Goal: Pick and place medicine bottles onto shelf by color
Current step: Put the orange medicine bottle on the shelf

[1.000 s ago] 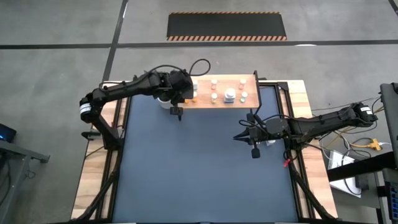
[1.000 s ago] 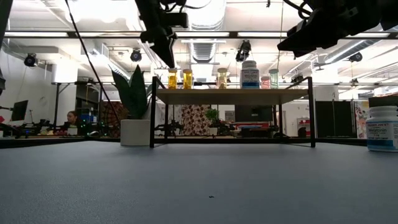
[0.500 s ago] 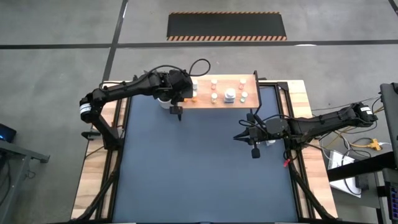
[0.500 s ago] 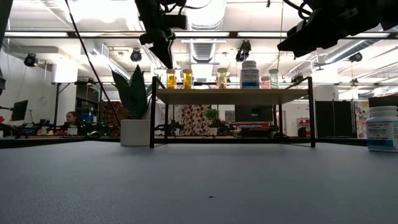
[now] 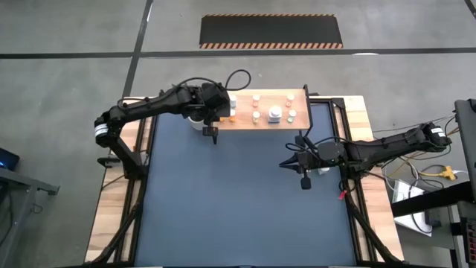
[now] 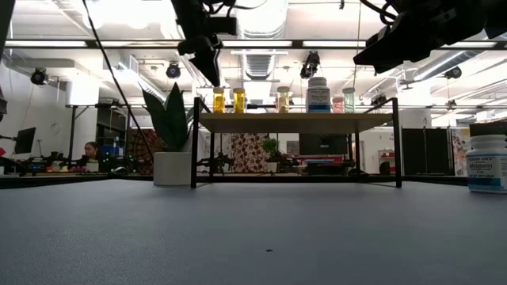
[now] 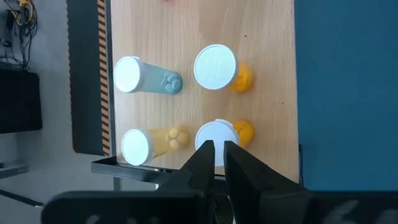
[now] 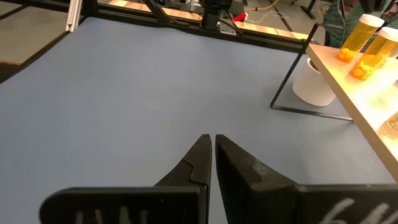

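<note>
The light-wood shelf [image 5: 266, 122] stands at the table's far edge with several small white-capped bottles [image 6: 238, 100] upright on it, orange ones at its left end [image 7: 216, 66]. A larger white bottle [image 6: 486, 163] stands on the tabletop at the right, and shows under my right arm [image 5: 320, 171]. My left gripper [image 5: 211, 135] hangs shut and empty above the shelf's left end [image 6: 211, 70]. In the left wrist view its fingers point down over an orange bottle's white cap [image 7: 214, 134]. My right gripper [image 5: 285, 164] hangs shut and empty above the table's right half.
A white plant pot [image 6: 173, 168] with a green plant stands on the table beside the shelf's left legs. The dark blue tabletop [image 5: 238, 201] lies open in front of the shelf. The shelf's black legs [image 8: 292, 65] rise from the table.
</note>
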`<action>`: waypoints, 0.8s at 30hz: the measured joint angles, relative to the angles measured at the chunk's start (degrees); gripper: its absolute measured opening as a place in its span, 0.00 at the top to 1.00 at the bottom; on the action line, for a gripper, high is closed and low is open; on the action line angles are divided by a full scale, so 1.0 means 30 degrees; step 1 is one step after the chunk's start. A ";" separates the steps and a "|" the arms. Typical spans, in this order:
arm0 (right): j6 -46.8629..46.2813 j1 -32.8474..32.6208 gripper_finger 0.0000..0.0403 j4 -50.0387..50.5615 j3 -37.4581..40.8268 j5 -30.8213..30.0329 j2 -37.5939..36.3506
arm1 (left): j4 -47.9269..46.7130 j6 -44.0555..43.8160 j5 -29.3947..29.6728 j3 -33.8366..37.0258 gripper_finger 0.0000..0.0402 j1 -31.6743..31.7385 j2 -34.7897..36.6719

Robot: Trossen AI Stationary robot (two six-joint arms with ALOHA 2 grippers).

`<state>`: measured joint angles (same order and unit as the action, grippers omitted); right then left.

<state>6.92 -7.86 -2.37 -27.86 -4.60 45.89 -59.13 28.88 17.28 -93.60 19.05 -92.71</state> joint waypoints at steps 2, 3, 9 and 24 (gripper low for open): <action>-0.0082 0.0000 0.97 0.0001 0.0000 0.0000 0.0000 | -0.0094 -0.0011 0.0015 -0.0022 0.96 0.0003 0.0056; -0.0115 0.0000 0.97 0.0005 0.0000 0.0000 0.0000 | -0.0067 -0.0007 0.0015 -0.0022 0.96 0.0000 0.0116; -0.0110 0.0000 0.97 0.0015 0.0000 0.0000 0.0000 | 0.0522 -0.0013 0.0049 0.0074 0.96 -0.0007 0.0593; -0.0168 0.0000 0.97 0.0039 0.0000 0.0000 0.0000 | 0.1382 -0.0015 0.0051 0.0605 0.96 0.0022 0.0604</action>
<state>6.42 -7.86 -2.25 -27.86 -4.60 45.89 -54.98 28.84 17.43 -91.79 19.11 -90.89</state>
